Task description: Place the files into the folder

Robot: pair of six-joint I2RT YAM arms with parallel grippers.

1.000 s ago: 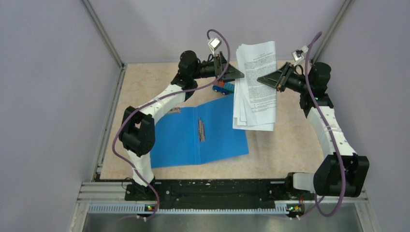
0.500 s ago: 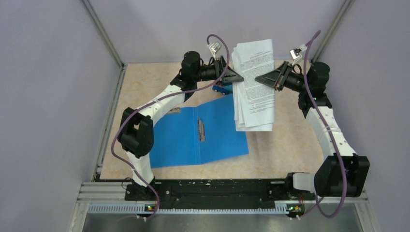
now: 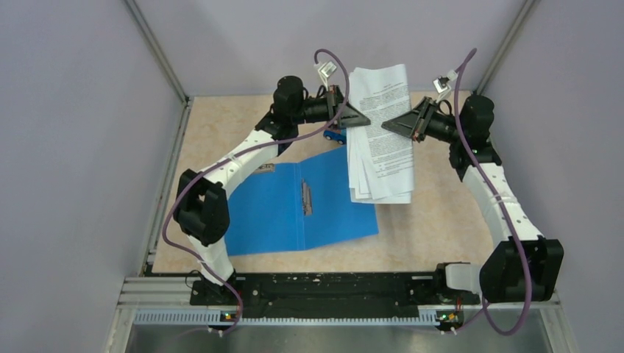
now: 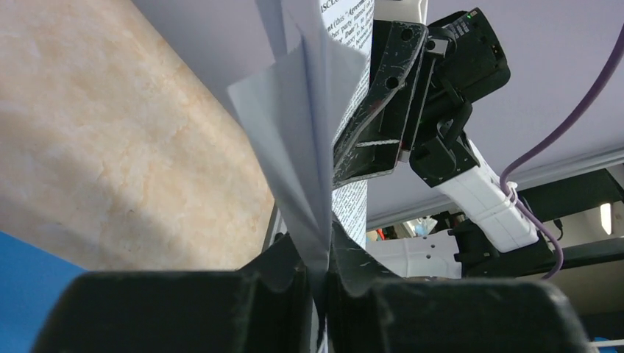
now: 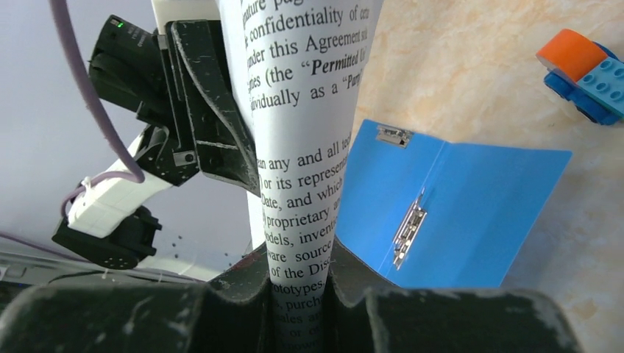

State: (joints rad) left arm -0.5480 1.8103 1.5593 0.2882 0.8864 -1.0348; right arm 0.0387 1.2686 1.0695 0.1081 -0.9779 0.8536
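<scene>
Above beige tabletop (image 3: 221, 132), lilac walls (image 3: 73, 147) around, files (image 3: 383, 158) in closed left gripper (image 3: 366, 120) and closed right gripper (image 3: 388, 125), folder (image 3: 272, 213) open.

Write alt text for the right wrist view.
The right gripper clamps the files, which rise up the frame; the left gripper holds them from the far side. Behind lie the open folder and a toy truck on the table.

Loose stack of paper sheets (image 3: 380, 136): white, dense black print (some words bold italic). Thin plastic folder (image 3: 257, 213): bright blue; spine strip (image 3: 301, 232) apparently paler. Small brick toy truck (image 5: 585, 73): blue, orange top. Table surface (image 3: 221, 132): mottled beige.
</scene>
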